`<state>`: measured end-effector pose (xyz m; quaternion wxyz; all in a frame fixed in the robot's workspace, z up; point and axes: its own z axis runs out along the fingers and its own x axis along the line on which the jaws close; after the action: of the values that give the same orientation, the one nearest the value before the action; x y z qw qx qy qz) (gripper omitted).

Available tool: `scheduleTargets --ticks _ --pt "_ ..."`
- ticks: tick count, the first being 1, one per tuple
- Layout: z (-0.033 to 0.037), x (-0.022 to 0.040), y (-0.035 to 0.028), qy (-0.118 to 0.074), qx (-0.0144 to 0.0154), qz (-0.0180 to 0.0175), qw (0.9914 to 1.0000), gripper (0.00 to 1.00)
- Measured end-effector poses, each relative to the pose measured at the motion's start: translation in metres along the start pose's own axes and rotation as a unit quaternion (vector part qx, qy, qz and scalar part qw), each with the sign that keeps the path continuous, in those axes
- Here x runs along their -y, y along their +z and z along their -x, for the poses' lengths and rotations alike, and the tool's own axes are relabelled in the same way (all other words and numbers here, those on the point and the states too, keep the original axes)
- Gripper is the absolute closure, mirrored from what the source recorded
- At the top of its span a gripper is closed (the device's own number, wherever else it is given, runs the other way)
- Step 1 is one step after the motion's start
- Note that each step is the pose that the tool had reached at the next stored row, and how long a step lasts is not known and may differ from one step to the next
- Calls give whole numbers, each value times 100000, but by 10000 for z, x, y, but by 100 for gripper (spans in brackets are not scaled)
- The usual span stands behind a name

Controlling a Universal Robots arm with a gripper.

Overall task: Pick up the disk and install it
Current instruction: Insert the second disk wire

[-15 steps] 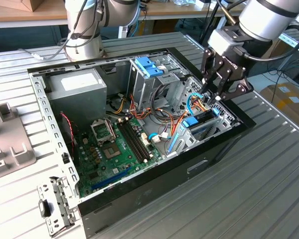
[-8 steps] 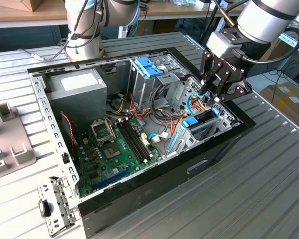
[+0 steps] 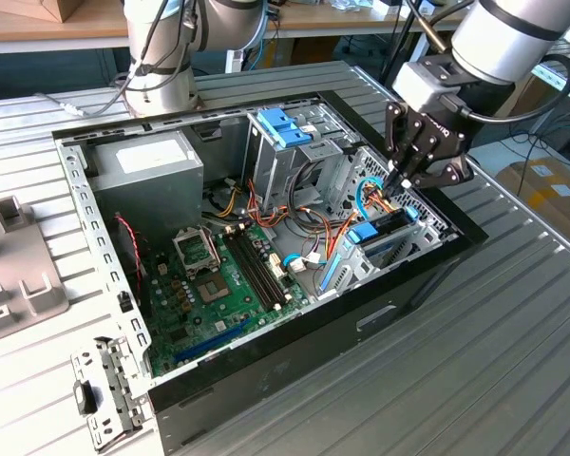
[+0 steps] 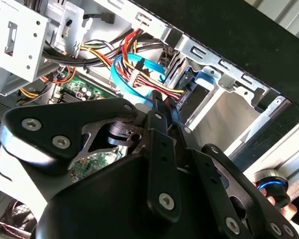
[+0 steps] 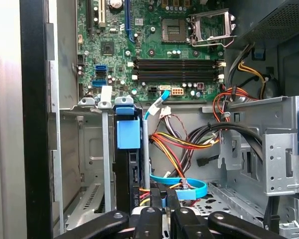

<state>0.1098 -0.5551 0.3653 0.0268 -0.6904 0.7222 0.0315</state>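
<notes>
Black multi-link gripper [image 3: 406, 177] is hanging w/ fingers closed on cables, just above the bay. Flat grey-metal disk w/ light-blue plastic carrier rail [image 3: 388, 234] is sitting edge-up in the open black-and-grey metal PC case's [image 3: 266, 375] drive bay.

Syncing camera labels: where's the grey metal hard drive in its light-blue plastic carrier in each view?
Exterior view: the hard drive stands on edge in the bay at the case's corner, below the gripper.
First wrist view: its blue carrier tab over a dark edge, in the bay beside the case wall.
Second wrist view: what looks like its blue carrier end in the silver bay.
Shared landmark: the flat light-blue data cable.
</notes>
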Motion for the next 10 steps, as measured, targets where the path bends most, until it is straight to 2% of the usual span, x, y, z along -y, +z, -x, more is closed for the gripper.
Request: scheduleTargets --ticks 2,6,10 --pt "-9 -17 6 0 4 -1 100000 84" --pt "-17 -125 34 2 6 0 100000 84" --pt "-32 -158 59 -2 -9 2 100000 84"
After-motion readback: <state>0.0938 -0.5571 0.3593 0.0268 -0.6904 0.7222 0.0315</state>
